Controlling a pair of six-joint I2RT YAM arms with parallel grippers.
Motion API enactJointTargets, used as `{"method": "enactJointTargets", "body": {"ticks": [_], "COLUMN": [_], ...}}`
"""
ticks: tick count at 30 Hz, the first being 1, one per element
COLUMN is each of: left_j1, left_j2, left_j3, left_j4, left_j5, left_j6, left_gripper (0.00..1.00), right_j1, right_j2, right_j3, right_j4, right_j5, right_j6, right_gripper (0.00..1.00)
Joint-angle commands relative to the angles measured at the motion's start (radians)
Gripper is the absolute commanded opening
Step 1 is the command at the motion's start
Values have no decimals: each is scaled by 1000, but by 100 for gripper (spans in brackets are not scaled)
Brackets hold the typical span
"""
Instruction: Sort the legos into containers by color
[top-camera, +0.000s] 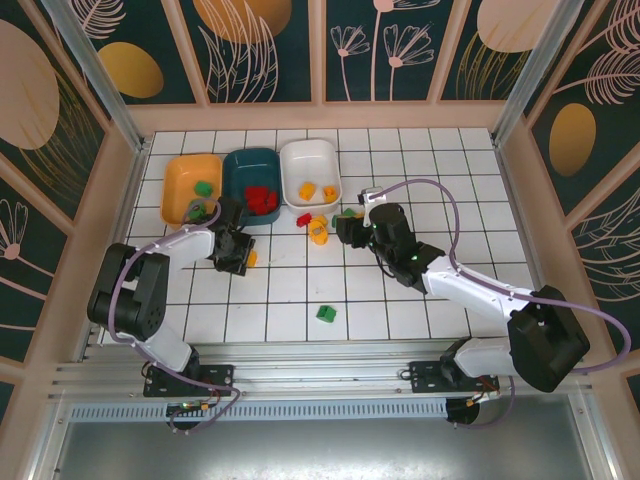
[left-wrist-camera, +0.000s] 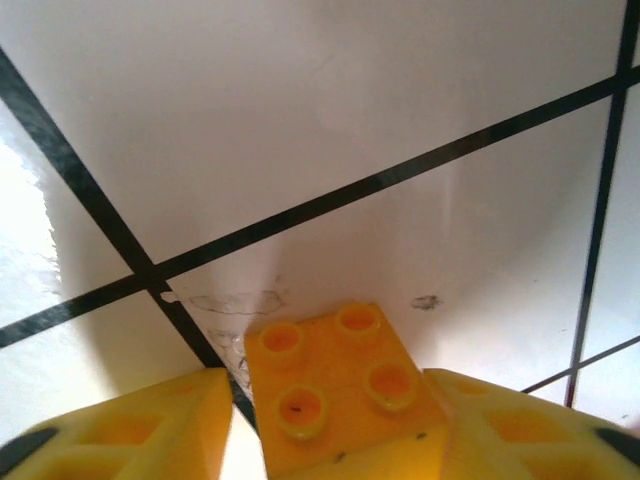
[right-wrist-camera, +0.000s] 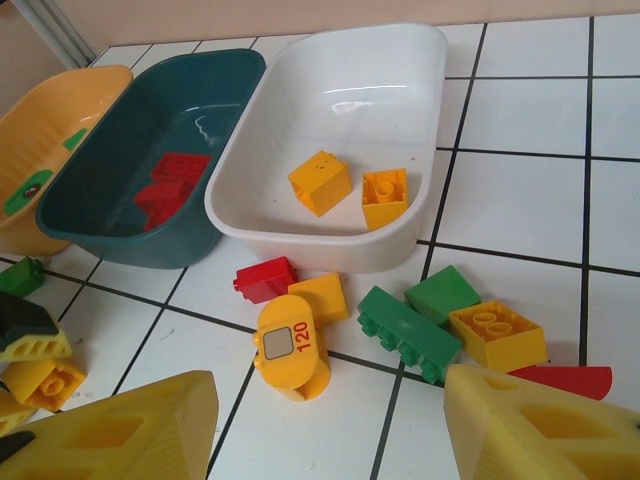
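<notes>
A yellow four-stud lego (left-wrist-camera: 335, 385) lies on the tile between the fingers of my left gripper (left-wrist-camera: 330, 410). The right finger touches it, and a narrow gap shows at the left finger (left-wrist-camera: 150, 420). My right gripper (right-wrist-camera: 330, 430) hangs open over bare tile, just short of a loose pile: a red brick (right-wrist-camera: 265, 279), a yellow "120" piece (right-wrist-camera: 290, 342), a long green brick (right-wrist-camera: 408, 333) and a yellow brick (right-wrist-camera: 497, 334). The white tray (right-wrist-camera: 370, 90) holds two yellow bricks, the teal tray (right-wrist-camera: 190, 110) holds red ones, and the orange tray (right-wrist-camera: 50, 120) holds green.
A lone green brick (top-camera: 326, 313) sits on the tiles near the front middle. Another green brick (right-wrist-camera: 20, 275) lies beside the orange tray. The three trays (top-camera: 250, 165) stand in a row at the back left, and wooden walls (top-camera: 520, 160) close in the floor.
</notes>
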Motion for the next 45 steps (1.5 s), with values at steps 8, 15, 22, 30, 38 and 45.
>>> {"method": "enactJointTargets", "body": {"ticks": [8,15,22,30,38,45], "left_j1": [-30,-144,-185,-194,-193,-192], "left_j2": [-56,100,490,625,556,124], "left_j3": [71,498,947,1185,1165,773], "left_j4": [34,-51,-115,-172,-173,-168], "left_j5": [-1,-97,-5,-90,-101,-416], "left_j6": [38,235,433,536,573,514], "left_gripper": [32,32,31,45,72,82], "right_j1": [2,0,-6,-7,-7,-9], "right_j2": [0,9,13,-11,-25,-43], "right_j3": [-19,-23,-25,-24,-26,-39], "right_j4": [43,44,43,29,30,39], "right_j5": [18,55,72,64,71,79], "right_j6": [18,25,25,21,22,31], "right_gripper": [61,60,60,61,62,62]}}
